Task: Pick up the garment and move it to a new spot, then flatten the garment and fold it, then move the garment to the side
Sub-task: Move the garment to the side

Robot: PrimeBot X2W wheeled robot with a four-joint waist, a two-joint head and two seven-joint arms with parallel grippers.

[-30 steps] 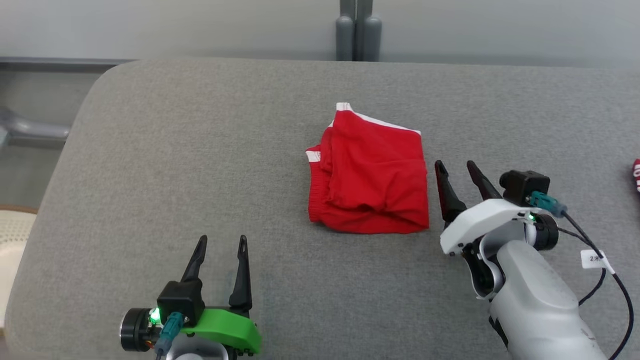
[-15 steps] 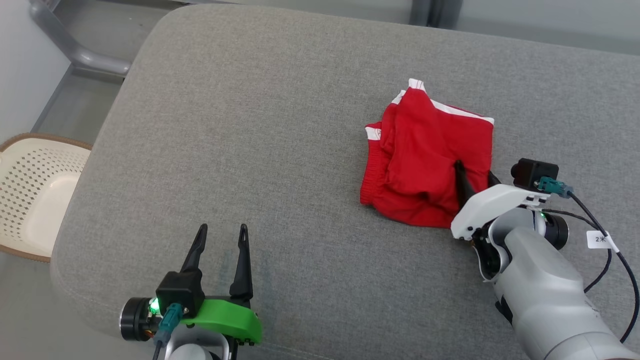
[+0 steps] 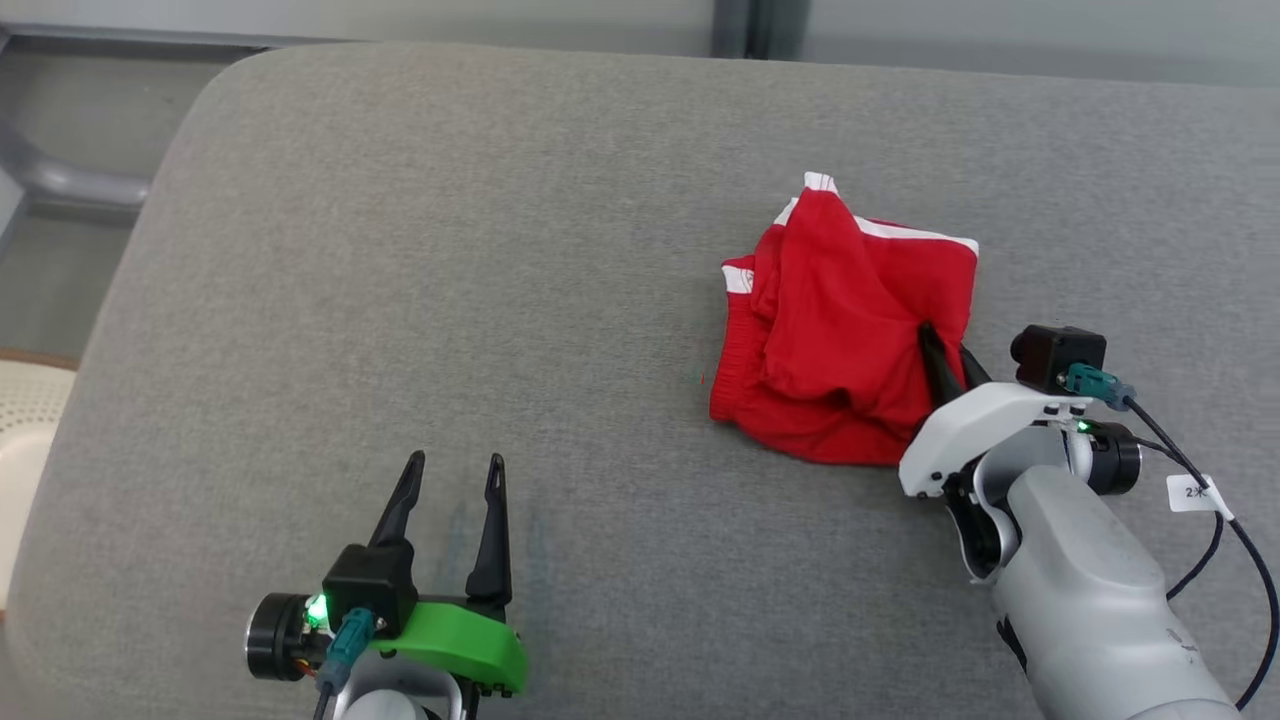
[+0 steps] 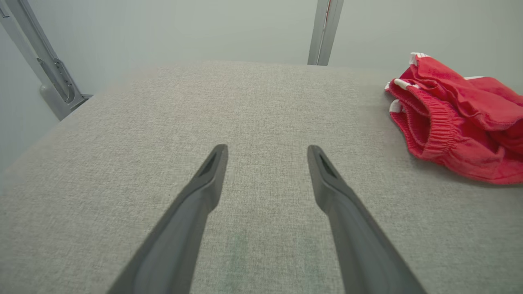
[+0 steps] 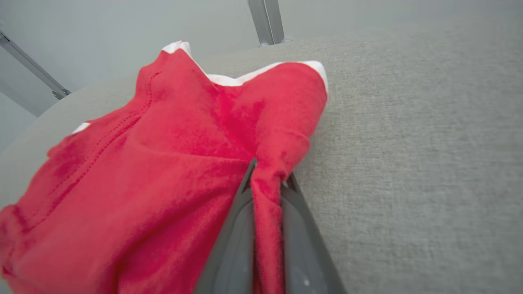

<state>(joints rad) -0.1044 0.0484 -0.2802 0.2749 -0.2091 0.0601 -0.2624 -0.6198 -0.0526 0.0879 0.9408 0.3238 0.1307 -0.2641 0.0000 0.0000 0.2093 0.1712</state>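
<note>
While the gray padded table (image 3: 400, 250) carries everything, the red shorts (image 3: 840, 330) with white trim are lying bunched up right at the right end effector (image 3: 945, 342), spreading ahead of it and off to its left. That end effector is clamped on a fold near the shorts' right edge, with cloth squeezed between its fingers (image 5: 233, 245). The left end effector (image 3: 456, 462) sits over bare table, jaws spread wide with nothing in them, shorts well off to its front-right.
</note>
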